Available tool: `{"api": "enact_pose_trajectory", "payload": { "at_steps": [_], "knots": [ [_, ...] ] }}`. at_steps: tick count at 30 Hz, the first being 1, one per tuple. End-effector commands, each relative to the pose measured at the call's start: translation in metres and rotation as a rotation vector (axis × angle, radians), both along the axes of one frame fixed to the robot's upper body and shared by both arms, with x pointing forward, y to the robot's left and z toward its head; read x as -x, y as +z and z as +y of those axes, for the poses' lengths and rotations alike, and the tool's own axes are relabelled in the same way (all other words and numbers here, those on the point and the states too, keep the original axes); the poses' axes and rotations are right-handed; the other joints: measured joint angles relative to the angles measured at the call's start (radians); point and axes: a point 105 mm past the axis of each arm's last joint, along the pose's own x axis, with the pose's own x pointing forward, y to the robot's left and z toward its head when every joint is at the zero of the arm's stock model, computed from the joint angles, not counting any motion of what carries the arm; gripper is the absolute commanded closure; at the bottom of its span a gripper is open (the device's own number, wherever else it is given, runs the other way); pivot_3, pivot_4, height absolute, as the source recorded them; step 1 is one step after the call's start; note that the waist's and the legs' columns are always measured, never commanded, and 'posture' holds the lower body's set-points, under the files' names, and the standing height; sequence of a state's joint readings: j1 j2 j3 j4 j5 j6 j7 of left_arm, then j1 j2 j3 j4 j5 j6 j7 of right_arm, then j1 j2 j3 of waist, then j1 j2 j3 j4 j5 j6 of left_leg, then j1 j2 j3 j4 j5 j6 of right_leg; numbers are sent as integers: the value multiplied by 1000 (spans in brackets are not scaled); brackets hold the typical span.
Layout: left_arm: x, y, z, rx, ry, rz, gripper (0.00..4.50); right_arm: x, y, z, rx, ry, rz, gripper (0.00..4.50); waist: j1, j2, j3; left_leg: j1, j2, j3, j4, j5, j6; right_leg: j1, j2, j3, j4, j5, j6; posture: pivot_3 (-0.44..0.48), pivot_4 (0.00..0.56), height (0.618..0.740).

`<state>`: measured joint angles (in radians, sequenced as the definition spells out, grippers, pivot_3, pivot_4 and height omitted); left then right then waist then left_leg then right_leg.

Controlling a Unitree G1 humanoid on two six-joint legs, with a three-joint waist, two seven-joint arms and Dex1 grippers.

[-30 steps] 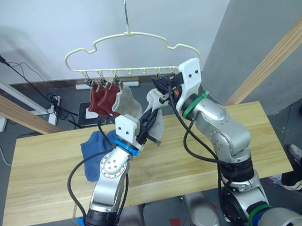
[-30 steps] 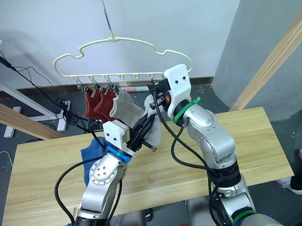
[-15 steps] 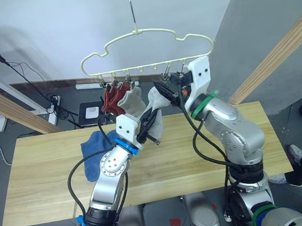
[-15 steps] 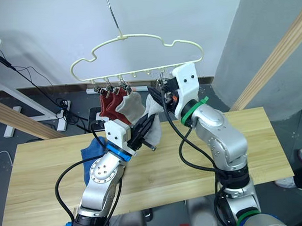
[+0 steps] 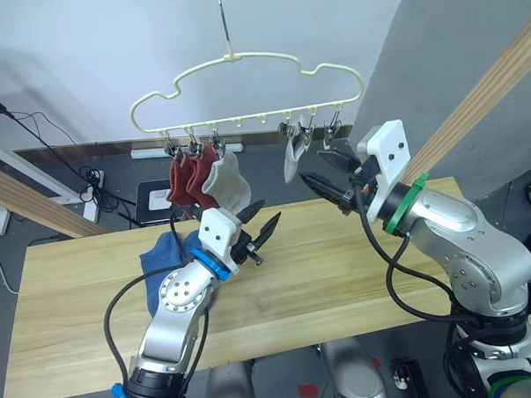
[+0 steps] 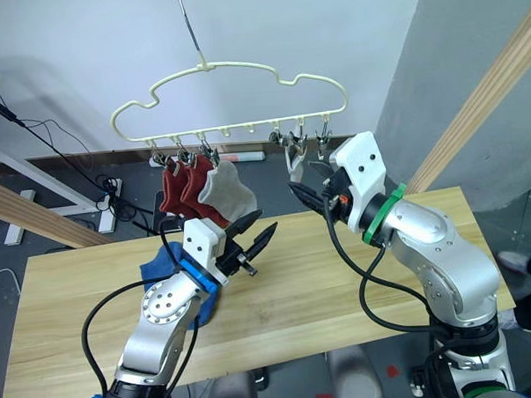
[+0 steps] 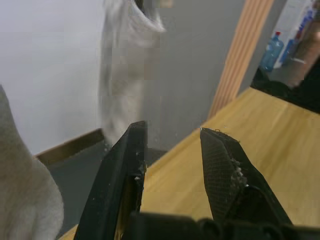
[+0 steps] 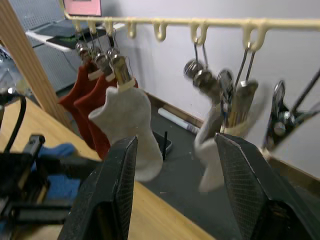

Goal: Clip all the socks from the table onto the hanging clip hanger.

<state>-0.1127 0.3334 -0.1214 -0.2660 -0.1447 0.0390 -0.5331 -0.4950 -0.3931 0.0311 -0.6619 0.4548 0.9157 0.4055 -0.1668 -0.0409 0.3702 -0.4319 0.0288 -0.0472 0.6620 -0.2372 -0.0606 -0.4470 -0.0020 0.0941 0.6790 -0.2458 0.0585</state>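
Four socks (image 5: 223,185) hang clipped on the clip hanger (image 5: 242,59), blue ones (image 5: 163,265) on the table (image 5: 339,275).

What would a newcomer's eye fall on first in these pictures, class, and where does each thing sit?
The pale-yellow clip hanger hangs above the table's far edge, two red socks and a grey sock clipped at its left end, another grey sock further right. Below, the left gripper and right gripper are open. Blue socks lie on the table.

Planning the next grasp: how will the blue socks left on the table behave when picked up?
The blue socks lie flat on the table, but they will likely flop and drape. They look light. Close together, both may lift together.
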Motion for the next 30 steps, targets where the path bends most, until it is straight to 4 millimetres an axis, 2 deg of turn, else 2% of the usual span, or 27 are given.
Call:
{"api": "enact_pose_trajectory", "payload": {
  "at_steps": [1,7,11,18,21,23,30],
  "knots": [
    [11,11,2,-7,-104,-28,2679,12,10,0,5,-3,-88,1936,0,0,0,0,0,0,0,0,0,0,0,0,0,-1,1,-255,333,740],
    [22,30,16,-35,-267,52,2679,2,9,-11,26,-156,-168,1936,0,0,0,0,0,0,0,0,0,0,0,0,0,-3,4,-251,327,740],
    [25,49,22,-45,-335,82,2679,-3,13,-8,46,-172,-220,1936,1,0,0,0,0,0,0,0,0,0,0,0,-1,-3,4,-240,323,740],
    [27,72,20,-63,-372,74,2679,-11,15,-4,40,-187,-246,1936,3,0,0,0,0,0,0,0,0,0,0,0,-1,0,0,-226,320,740],
    [24,75,19,-62,-357,61,2662,-11,15,-4,24,-192,-243,2555,4,0,0,0,0,0,0,0,0,0,0,0,-1,0,0,-225,319,740],
    [23,76,20,-62,-350,58,2662,-12,14,-2,25,-191,-241,3230,4,0,0,0,0,0,0,0,0,0,0,0,-1,0,0,-227,319,740],
    [19,77,19,-72,-346,49,2662,-19,11,-1,22,-238,-229,3230,4,0,0,0,0,0,0,0,0,0,0,0,0,0,-1,-227,320,740]
  ]
}}
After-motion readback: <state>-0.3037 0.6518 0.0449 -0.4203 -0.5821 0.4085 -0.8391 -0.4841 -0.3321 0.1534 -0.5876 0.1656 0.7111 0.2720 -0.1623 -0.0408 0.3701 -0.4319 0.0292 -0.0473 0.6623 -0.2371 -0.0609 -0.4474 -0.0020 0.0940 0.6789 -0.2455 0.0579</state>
